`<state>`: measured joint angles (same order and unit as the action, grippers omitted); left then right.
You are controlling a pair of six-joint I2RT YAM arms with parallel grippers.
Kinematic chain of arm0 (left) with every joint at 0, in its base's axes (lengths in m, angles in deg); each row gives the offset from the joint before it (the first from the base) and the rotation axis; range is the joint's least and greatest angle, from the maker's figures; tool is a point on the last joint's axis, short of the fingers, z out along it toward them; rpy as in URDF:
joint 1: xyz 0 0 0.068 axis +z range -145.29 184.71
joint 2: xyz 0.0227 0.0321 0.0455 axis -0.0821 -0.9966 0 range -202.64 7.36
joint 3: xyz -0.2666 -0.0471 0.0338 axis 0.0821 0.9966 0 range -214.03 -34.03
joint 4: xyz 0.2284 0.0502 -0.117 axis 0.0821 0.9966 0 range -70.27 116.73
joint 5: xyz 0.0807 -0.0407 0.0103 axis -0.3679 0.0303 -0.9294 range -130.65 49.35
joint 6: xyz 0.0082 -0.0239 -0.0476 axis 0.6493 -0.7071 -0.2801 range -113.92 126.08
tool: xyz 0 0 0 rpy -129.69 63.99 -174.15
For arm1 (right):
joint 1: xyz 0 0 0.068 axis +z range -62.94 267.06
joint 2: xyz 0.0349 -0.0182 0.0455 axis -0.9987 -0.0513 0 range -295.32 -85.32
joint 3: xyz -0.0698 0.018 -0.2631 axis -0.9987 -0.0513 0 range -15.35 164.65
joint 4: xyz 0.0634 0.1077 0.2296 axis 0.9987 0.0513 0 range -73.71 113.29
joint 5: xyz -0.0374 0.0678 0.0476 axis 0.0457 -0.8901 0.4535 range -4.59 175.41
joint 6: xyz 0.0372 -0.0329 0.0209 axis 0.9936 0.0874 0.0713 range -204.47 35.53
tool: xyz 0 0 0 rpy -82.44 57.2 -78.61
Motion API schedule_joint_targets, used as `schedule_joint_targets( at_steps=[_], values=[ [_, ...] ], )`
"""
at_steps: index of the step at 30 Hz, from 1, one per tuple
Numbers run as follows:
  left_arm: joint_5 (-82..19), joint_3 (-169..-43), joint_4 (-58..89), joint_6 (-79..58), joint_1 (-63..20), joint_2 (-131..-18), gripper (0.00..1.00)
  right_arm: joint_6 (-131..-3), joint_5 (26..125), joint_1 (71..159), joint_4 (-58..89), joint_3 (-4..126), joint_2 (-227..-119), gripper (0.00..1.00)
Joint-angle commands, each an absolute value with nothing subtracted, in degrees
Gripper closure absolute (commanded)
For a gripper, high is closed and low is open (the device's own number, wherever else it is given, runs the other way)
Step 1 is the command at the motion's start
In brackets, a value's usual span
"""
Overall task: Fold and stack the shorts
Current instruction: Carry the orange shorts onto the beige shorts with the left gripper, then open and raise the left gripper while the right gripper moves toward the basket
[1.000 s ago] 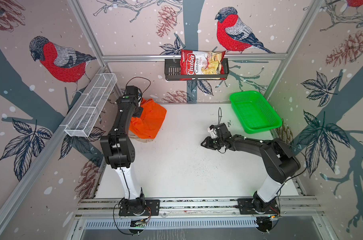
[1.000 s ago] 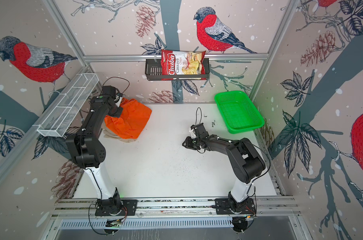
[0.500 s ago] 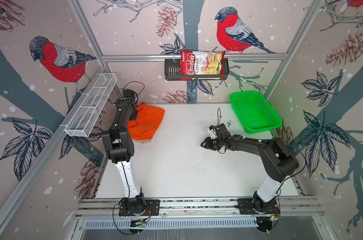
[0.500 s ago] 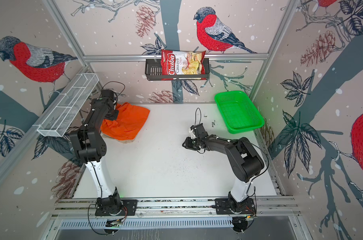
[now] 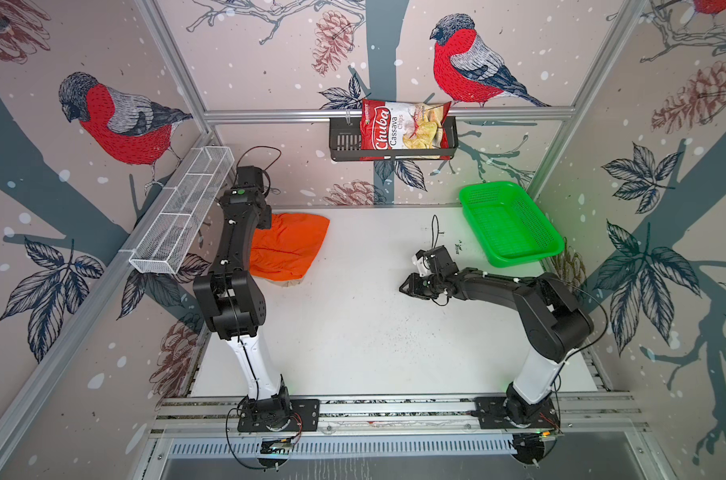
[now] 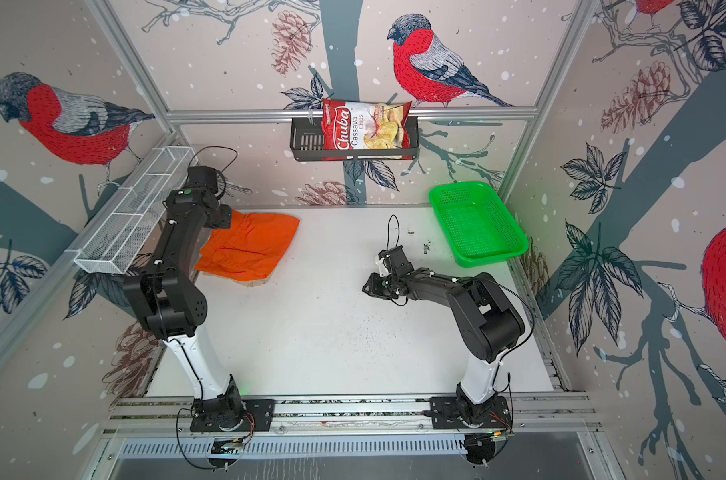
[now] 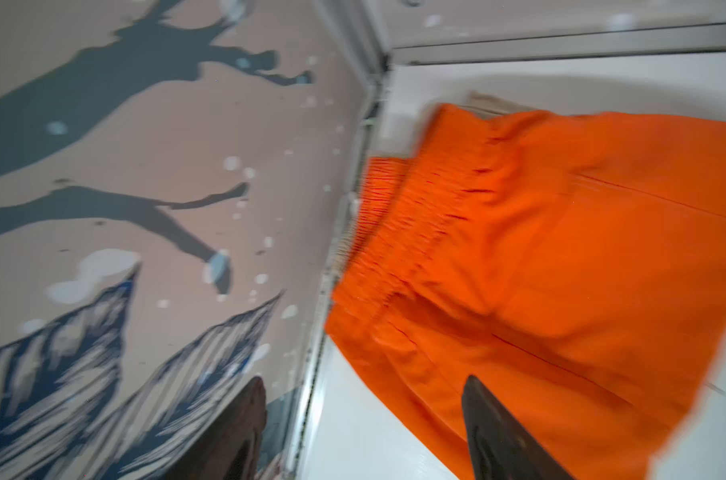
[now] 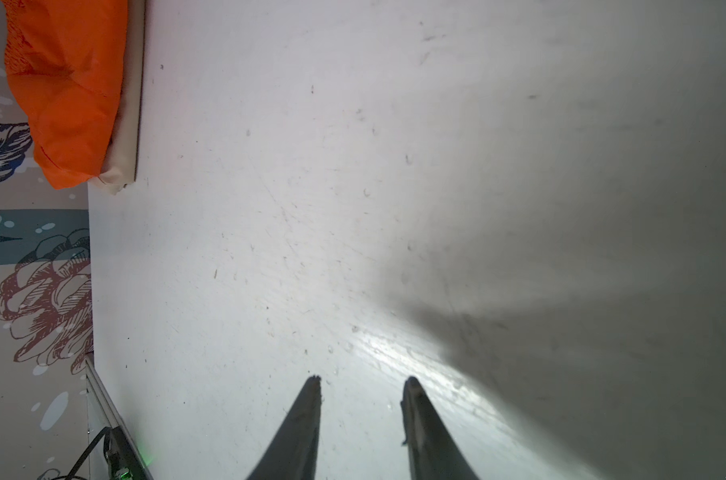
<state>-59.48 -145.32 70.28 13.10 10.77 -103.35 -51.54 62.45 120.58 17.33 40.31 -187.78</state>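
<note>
The orange shorts (image 5: pixel 288 245) (image 6: pixel 249 245) lie folded at the table's back left, on top of the beige shorts (image 5: pixel 286 284) (image 6: pixel 255 282), of which only an edge shows. My left gripper (image 7: pixel 363 380) is open beside the orange waistband (image 7: pixel 415 216), near the left wall, with nothing between its fingers; in both top views it is mostly hidden under its own arm (image 5: pixel 238 232). Over bare table right of the middle, my right gripper (image 8: pixel 362 379) (image 5: pixel 403 289) is open and empty. The right wrist view shows both pairs, orange (image 8: pixel 70 95) over beige (image 8: pixel 124 124).
A green mesh basket (image 5: pixel 523 257) (image 6: pixel 490 259) stands at the back right. A white wire rack (image 5: pixel 182 212) hangs on the left wall above the shorts. A chips bag (image 5: pixel 403 129) sits in a black shelf on the back wall.
The left gripper has opened and let go of the orange shorts, which have dropped flat onto the beige pair; its arm drew back toward the corner. The right arm has not moved.
</note>
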Motion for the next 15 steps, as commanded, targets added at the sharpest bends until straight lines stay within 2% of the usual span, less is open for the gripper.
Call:
schedule_joint_targets(
  at_steps=[1,15],
  values=[
    [-53.22,-141.17,66.66,11.53,8.89,-102.87,0.26,-51.85,62.74,121.31,16.73,41.37,-187.9,0.65],
    [-52.54,-134.3,61.25,2.82,11.13,-115.6,0.2,-52.81,64.69,121.95,17.09,40.38,-184.92,0.63]
  ],
)
